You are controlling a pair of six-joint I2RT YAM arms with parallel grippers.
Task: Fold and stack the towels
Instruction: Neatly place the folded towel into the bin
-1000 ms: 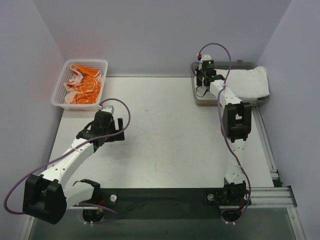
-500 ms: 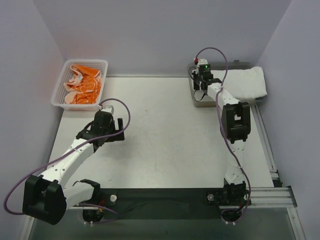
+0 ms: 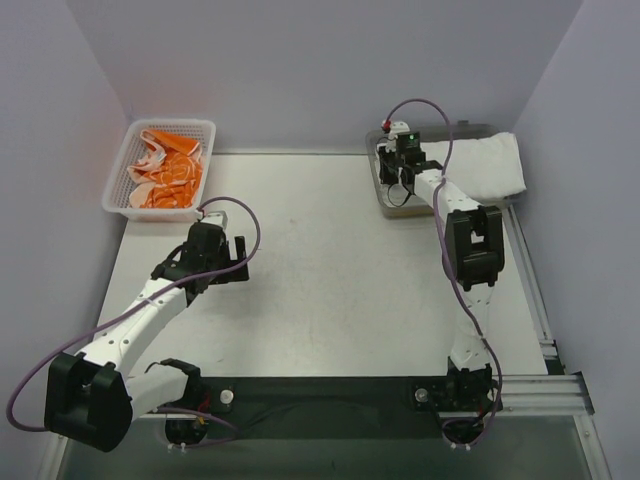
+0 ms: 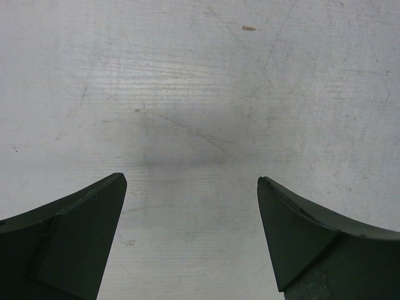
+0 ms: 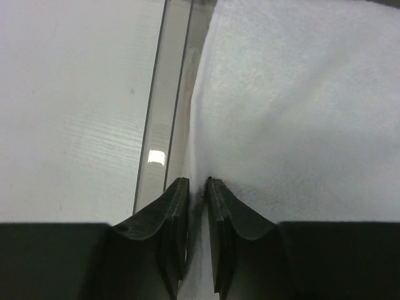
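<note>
right gripper [image 5: 197, 187] pinched shut on white towel [image 5: 294, 94] at its 9 o'clock edge. left gripper [image 4: 190, 187] wide open, empty. Cloth looks light and floppy, so grip at corners.

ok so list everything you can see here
white towel: one seen, white, in the tray and overhanging its right side
orange towels: crumpled heap, count unclear, orange and white, in the basket
tray: one, grey, far right of the table
basket: one, white mesh, far left
table: one, pale
left gripper: one, dark, open over bare table
right gripper: one, dark, shut on the white towel's edge at the tray
</note>
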